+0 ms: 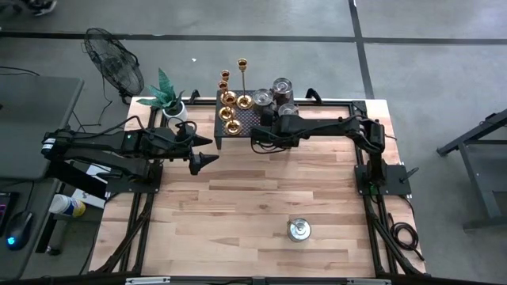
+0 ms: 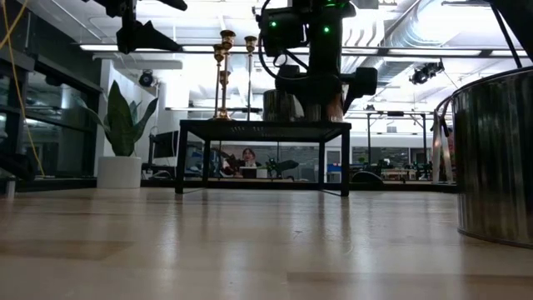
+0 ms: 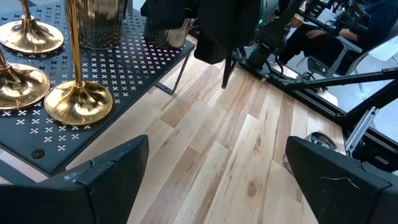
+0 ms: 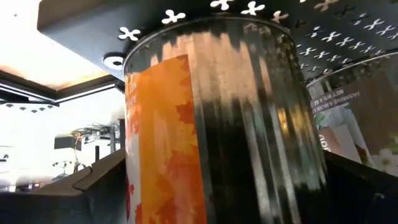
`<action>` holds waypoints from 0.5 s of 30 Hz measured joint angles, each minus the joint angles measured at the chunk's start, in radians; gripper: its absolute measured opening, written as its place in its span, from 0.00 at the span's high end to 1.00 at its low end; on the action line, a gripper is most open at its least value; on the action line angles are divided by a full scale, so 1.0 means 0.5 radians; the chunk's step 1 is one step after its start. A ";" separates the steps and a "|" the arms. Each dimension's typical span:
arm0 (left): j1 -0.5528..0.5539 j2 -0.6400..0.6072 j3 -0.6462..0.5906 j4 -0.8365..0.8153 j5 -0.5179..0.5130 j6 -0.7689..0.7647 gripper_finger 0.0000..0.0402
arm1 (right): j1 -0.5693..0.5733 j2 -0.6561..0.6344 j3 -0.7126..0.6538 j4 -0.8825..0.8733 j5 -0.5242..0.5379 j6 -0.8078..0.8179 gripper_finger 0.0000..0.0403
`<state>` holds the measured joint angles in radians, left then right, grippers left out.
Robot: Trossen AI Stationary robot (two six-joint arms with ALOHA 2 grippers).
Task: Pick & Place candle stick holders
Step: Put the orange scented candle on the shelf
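Several gold candle stick holders (image 1: 230, 101) stand on their round bases on the left part of a black perforated stand (image 1: 247, 123) at the table's far side; they also show in the left wrist view (image 3: 78, 102) and the low view (image 2: 223, 75). Ribbed silver jars (image 1: 281, 87) stand on the stand's right part. My right gripper (image 1: 273, 119) is at the stand, with one orange-labelled jar (image 4: 224, 118) between its wide-open fingers (image 4: 93, 183). My left gripper (image 1: 207, 161) hangs open over the table, left of the stand, with nothing between its fingers. My right gripper has one finger on each side of the orange-labelled jar's ribbed wall (image 4: 298, 124). I cannot tell whether the fingers touch it.
A further silver jar (image 1: 299, 229) stands alone on the wood near the front edge and looms at the right in the low view (image 2: 495, 158). A potted plant (image 1: 170, 99) stands at the far left corner. Bare wood lies between the stand and the front edge.
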<state>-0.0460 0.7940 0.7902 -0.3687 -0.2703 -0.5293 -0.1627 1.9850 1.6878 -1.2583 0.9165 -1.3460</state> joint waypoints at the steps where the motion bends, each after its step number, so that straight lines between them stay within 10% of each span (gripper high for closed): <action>1: 0.000 0.000 0.000 0.000 0.000 0.000 0.07 | 0.000 0.001 0.000 0.000 0.002 0.000 0.07; 15: 0.000 0.001 0.000 -0.002 0.000 0.000 0.07 | -0.019 -0.047 0.002 0.079 -0.241 -0.215 0.07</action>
<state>-0.0460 0.7944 0.7902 -0.3695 -0.2703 -0.5293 -0.1722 1.9613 1.6886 -1.2186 0.7959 -1.4535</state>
